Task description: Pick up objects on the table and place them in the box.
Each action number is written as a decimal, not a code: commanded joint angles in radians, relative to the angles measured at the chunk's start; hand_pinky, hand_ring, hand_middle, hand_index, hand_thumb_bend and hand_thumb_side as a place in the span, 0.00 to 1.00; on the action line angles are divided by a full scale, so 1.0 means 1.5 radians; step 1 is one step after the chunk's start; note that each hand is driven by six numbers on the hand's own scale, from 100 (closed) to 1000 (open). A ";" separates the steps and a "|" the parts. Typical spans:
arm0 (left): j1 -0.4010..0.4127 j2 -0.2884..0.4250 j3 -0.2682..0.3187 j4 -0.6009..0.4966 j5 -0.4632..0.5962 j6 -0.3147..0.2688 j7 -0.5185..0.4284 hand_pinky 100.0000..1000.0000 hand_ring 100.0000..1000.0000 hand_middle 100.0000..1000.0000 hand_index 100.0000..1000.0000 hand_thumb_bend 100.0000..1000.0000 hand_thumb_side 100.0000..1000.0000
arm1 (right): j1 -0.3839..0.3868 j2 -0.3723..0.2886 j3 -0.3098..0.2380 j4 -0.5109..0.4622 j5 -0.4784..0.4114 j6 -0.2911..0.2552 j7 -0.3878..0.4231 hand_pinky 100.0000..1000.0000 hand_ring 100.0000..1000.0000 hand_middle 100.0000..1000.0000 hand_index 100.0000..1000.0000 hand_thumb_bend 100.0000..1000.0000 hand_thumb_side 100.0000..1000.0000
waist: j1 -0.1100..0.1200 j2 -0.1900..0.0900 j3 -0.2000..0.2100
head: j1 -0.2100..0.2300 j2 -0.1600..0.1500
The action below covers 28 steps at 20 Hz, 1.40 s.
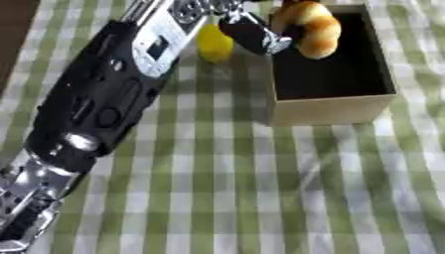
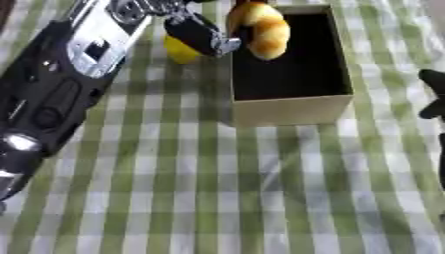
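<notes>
Cloth: green-and-white checked tablecloth (image 1: 260,198) is covering the table.
R hand: black right hand (image 2: 432,94) is showing at the right edge; can't tell its fingers.
Box: tan cardboard box (image 1: 330,109) w/ dark inside is sitting mid-table.
L hand: left hand (image 1: 252,34) is gripping a golden-brown croissant-shaped bread (image 1: 311,27) over the box's far-left corner.
Far: yellow rounded object (image 1: 214,43) is lying just left of the box.

Desk under green-and-white checked cloth (image 1: 260,198) fills view; dark brown strip (image 1: 13,30) at 10 o'clock edge.

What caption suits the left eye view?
Left hand holds a croissant over the open box.
</notes>
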<state>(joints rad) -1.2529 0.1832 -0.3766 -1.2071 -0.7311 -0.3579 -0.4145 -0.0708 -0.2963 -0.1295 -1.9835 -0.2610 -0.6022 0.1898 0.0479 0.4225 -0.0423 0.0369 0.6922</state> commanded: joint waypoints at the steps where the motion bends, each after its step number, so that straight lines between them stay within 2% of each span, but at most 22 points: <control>1: -0.018 -0.012 0.016 0.041 -0.042 -0.021 0.028 0.59 0.51 0.50 0.60 0.00 0.03 | -0.007 -0.014 -0.002 -0.011 -0.012 0.006 0.006 0.93 0.81 0.42 0.72 0.00 0.47 | 0.000 -0.011 -0.004 | 0.004 -0.010; 7: -0.010 -0.034 0.023 0.100 -0.085 -0.052 0.057 0.60 0.52 0.51 0.61 0.00 0.05 | -0.015 -0.012 -0.001 -0.011 -0.019 0.025 0.010 0.94 0.81 0.41 0.72 0.00 0.47 | 0.003 -0.008 -0.010 | 0.006 -0.010; 13: -0.010 -0.051 0.033 0.134 -0.113 -0.077 0.098 0.61 0.53 0.52 0.62 0.00 0.02 | -0.022 -0.007 0.004 -0.011 -0.024 0.042 0.020 0.94 0.81 0.41 0.72 0.00 0.47 | 0.007 -0.004 -0.020 | 0.011 -0.012; 16: -0.013 -0.054 0.035 0.139 -0.136 -0.083 0.114 0.62 0.55 0.55 0.66 0.00 0.01 | -0.025 -0.005 0.005 -0.011 -0.023 0.051 0.024 0.94 0.81 0.41 0.72 0.00 0.47 | 0.010 -0.003 -0.020 | 0.010 -0.010; 24: -0.020 -0.058 0.039 0.148 -0.189 -0.084 0.136 0.62 0.56 0.55 0.65 0.00 0.00 | -0.033 -0.006 0.011 -0.011 -0.029 0.068 0.031 0.94 0.81 0.41 0.72 0.00 0.47 | 0.014 -0.001 -0.026 | 0.011 -0.009; 25: -0.021 -0.057 0.040 0.150 -0.200 -0.082 0.136 0.61 0.56 0.55 0.66 0.04 0.00 | -0.034 -0.006 0.011 -0.011 -0.031 0.069 0.032 0.94 0.81 0.41 0.72 0.00 0.47 | 0.015 -0.001 -0.026 | 0.011 -0.007; 28: -0.024 -0.058 0.042 0.156 -0.224 -0.078 0.131 0.61 0.56 0.56 0.66 0.04 0.00 | -0.035 -0.007 0.010 -0.011 -0.034 0.073 0.034 0.94 0.81 0.41 0.72 0.00 0.47 | 0.017 -0.001 -0.027 | 0.008 -0.004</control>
<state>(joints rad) -1.2866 0.0952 -0.3130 -0.9980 -1.0349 -0.4803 -0.2128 -0.1152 -0.2946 -0.1125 -1.9835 -0.3040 -0.4971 0.2398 0.0781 0.4336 -0.0797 0.0503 0.6849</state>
